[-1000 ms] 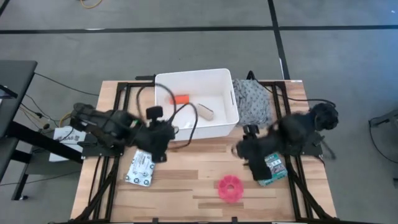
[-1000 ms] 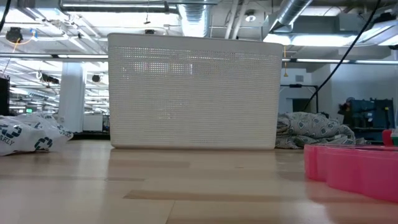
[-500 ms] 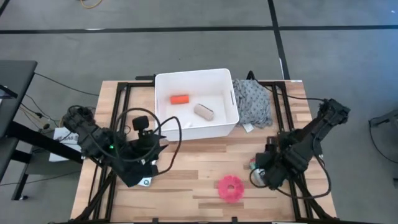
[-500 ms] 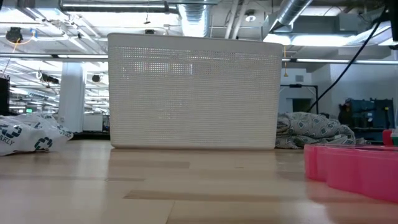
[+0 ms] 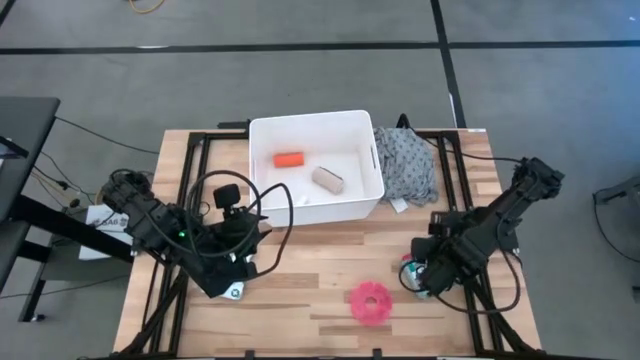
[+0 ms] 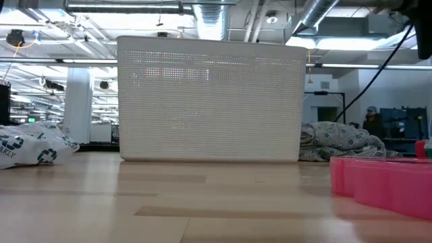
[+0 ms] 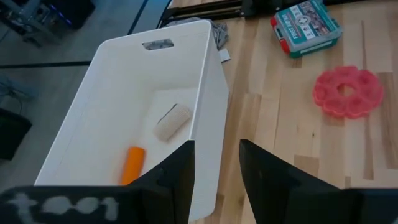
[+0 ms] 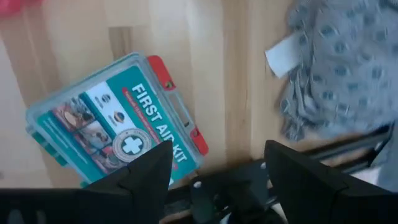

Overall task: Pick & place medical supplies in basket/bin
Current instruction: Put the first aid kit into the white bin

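The white bin (image 5: 315,125) stands at the table's far middle and holds the orange cylinder (image 5: 288,159) and the beige roll (image 5: 327,179). My left gripper (image 7: 216,167) is open above the table, near side of the bin, over the white packet (image 6: 27,145), of which only a corner (image 5: 236,291) shows from above. My right gripper (image 8: 217,165) is open and hovers well above the green-white first-aid box (image 8: 118,124), which lies flat on the table. The pink tape roll (image 5: 369,302) lies near the near edge. A small white piece (image 8: 286,53) lies beside the grey cloth.
The grey patterned cloth (image 5: 405,165) is heaped against the bin's right wall. Black frame rails (image 5: 195,160) run along the table's left and right sides. Bare wood (image 5: 330,250) lies between the two arms, from the bin to the pink roll.
My left arm has swung from the bin's near wall toward the near edge and now covers the packet. My right arm has come down and moved to the right, coming over the first-aid box. The items have stayed where they were.
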`<state>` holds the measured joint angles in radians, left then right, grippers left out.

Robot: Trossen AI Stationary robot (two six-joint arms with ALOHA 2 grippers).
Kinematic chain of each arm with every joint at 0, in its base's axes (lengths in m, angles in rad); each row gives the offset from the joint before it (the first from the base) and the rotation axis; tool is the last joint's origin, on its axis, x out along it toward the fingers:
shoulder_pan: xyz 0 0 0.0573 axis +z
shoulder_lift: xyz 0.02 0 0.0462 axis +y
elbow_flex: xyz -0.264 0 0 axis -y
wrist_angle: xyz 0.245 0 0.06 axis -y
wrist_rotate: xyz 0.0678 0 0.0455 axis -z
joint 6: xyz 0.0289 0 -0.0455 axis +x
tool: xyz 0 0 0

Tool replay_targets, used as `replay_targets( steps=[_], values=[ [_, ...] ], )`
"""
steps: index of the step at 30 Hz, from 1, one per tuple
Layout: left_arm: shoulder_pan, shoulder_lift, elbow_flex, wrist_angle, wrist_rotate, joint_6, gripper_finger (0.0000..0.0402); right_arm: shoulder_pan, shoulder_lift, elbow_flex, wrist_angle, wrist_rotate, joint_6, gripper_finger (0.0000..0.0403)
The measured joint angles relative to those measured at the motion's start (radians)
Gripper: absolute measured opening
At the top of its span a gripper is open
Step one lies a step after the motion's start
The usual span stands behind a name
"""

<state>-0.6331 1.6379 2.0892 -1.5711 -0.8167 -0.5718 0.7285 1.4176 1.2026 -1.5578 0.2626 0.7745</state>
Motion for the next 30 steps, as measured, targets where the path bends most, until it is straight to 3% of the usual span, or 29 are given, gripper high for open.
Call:
replay_targets(
  steps=[10, 18, 22, 30],
  values=[
    [0.000, 0.000, 0.000, 0.000, -0.001, 0.032, 0.0117, -0.049, 0.103, 0.000, 0.101, -0.055, -0.371, 0.0249],
    [0.000, 0.000, 0.000, 0.000, 0.010, 0.056, 0.0117, -0.086, 0.066, -0.014, 0.103, -0.053, -0.468, 0.0249],
    [-0.001, 0.000, 0.000, 0.000, 0.046, 0.055, 0.0117, -0.122, -0.028, -0.146, 0.283, -0.074, -0.478, 0.0249],
    [0.000, 0.000, 0.000, 0.000, 0.050, 0.069, 0.0117, -0.198, -0.145, -0.374, 0.373, -0.117, -0.491, 0.0249]
  ],
)
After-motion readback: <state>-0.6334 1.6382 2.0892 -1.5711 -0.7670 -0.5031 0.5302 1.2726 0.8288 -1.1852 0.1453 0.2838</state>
